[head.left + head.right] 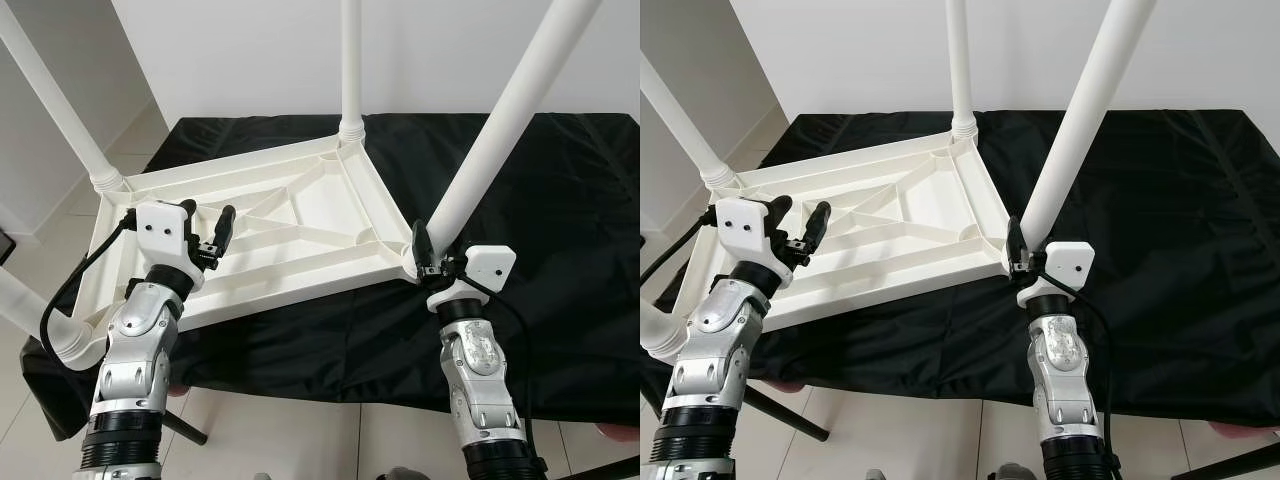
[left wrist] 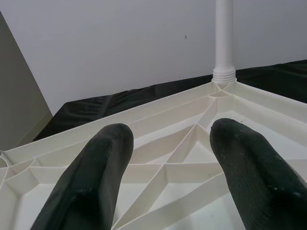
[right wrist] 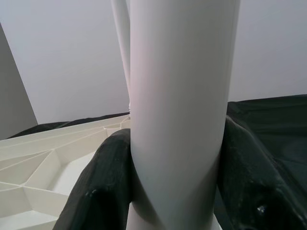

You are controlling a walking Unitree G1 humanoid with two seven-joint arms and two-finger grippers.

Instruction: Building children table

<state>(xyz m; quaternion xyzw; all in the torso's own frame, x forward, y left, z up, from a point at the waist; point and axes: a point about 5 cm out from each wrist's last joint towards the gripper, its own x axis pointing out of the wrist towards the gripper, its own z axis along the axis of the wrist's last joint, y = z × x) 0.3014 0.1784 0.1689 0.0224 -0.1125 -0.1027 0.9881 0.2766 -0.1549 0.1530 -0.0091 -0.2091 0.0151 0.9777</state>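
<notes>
Tabletop: the white plastic children's tabletop (image 1: 300,235) lies upside down on a table draped in black cloth (image 1: 560,250), ribbed underside up. I judge it is flipped so the corner sockets face up and the legs can be pushed in from above.

Legs: 4 white tubular legs stand in the corner sockets. The far leg (image 1: 351,60) rises straight; the far-left leg (image 1: 55,105) and the near-left leg (image 1: 25,310) lean outward in my view, the near-left corner hanging past the table's edge.

Right gripper: my right gripper (image 1: 424,258) is clamped on the near-right leg (image 1: 500,120), low down, just above its socket. In the right wrist view both black fingers (image 3: 105,187) press against the tube, 1 on each side. I judge that holding this low gives me the firmest purchase for seating or twisting the leg into the socket.

Left gripper: my left gripper (image 1: 222,232) hovers over the ribbed underside near the left edge, jaws apart and holding nothing; the left wrist view shows the 2 fingers (image 2: 91,182) spread with ribs visible between them. I judge it is placed to press down and steady the tabletop while the right works.

Progress: judged from all 4 legs standing, assembly looks nearly done.

Writing: I can read no brand, label or lettering on the tabletop, legs or cloth.
</notes>
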